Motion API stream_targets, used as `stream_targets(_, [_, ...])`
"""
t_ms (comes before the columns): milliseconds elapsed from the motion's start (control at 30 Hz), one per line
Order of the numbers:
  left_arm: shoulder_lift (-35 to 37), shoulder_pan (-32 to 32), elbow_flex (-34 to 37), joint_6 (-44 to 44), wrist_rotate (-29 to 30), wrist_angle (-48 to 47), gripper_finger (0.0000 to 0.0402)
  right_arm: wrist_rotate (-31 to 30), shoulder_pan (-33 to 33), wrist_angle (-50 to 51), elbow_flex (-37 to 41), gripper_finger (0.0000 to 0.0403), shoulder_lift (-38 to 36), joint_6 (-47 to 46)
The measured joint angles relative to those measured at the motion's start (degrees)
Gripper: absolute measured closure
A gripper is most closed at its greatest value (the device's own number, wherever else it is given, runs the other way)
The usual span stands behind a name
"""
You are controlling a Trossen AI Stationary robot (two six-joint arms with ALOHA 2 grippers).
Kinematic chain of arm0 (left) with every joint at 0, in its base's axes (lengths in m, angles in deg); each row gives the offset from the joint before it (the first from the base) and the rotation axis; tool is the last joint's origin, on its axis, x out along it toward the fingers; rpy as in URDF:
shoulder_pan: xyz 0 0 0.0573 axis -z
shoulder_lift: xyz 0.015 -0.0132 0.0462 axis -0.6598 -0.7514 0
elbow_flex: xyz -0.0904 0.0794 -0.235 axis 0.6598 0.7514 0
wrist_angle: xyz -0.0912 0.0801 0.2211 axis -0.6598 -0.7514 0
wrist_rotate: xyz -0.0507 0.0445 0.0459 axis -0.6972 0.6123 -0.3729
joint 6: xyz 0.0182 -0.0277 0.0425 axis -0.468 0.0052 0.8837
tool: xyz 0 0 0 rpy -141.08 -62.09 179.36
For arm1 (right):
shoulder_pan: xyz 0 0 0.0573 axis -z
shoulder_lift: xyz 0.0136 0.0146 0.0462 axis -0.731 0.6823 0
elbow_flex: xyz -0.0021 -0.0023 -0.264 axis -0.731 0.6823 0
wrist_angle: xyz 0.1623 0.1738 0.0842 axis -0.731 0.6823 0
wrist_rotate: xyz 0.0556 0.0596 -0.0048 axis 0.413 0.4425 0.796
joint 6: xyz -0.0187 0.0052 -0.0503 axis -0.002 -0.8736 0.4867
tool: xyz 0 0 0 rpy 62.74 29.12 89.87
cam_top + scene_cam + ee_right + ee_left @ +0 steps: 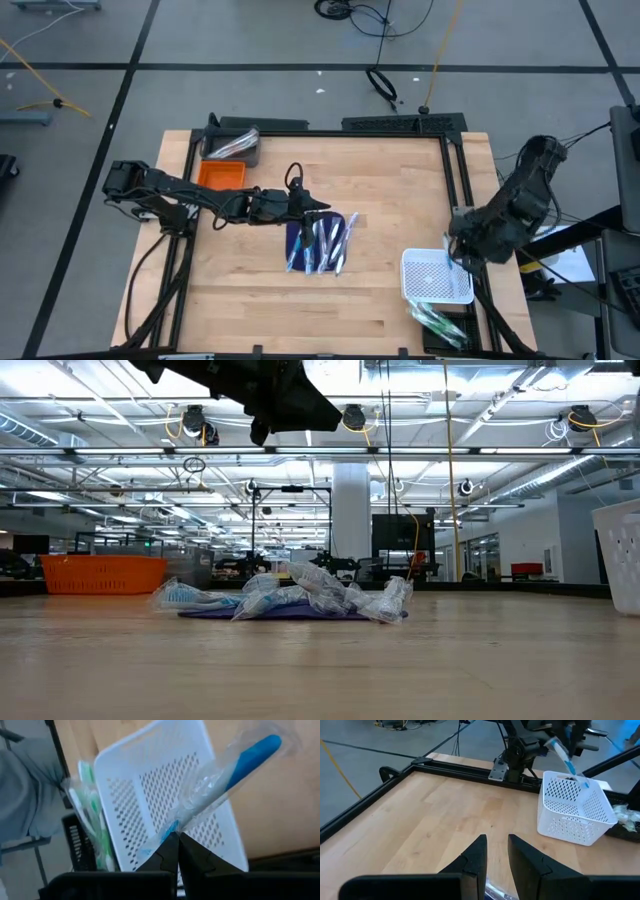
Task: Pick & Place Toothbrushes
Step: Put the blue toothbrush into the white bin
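Several toothbrushes in clear wrappers (320,245) lie in a heap on a dark blue mat (295,240) at the table's middle; the low view shows the heap (300,598) too. My left gripper (320,208) hovers well above the heap's far-left side, part open and empty; its wrist view (496,855) shows the gap. My right gripper (455,250) is over the white basket (436,276) at the right, shut on a blue-and-white wrapped toothbrush (225,775). My right gripper pinches the wrapped toothbrush between its two fingers near one end (172,827). The fingers come from above, pointing down. The toothbrush hangs slanting below them over the basket (562,755), with its blue end (260,747) lowest.
An orange bin (220,176) and a dark bin with wrapped items (236,146) stand at the far left. Green wrapped toothbrushes (440,322) lie in a dark tray just nearer than the basket. A black frame (450,150) edges the wooden table.
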Motion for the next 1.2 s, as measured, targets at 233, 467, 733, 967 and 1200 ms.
stream_targets(233, [0.00, -0.15, 0.00, -0.86, 0.00, 0.35, 0.0323, -2.67, -8.63, 0.74, 0.02, 0.0403, 4.65, -10.27])
stream_targets(467, [0.00, -0.22, -0.02, -0.83, 0.04, 1.07, 0.0323, -3.84, -11.92, 0.58, 0.07, 0.0403, 7.41, -14.28])
stream_targets(733, [0.00, -0.22, -0.02, -0.49, 0.07, 1.00, 0.0323, -8.13, -12.14, -0.17, 0.09, 0.0399, 7.28, -14.98])
stream_targets(967, [0.00, -0.22, -0.02, -0.50, 0.07, 0.95, 0.0323, -10.00, -12.12, -0.44, 1.73, 0.0355, 7.30, -16.87])
stream_targets(1200, [0.00, -0.22, -0.02, -0.50, 0.07, 0.92, 0.0323, -9.84, -12.12, -1.49, 5.29, 0.0296, 7.28, -17.74])
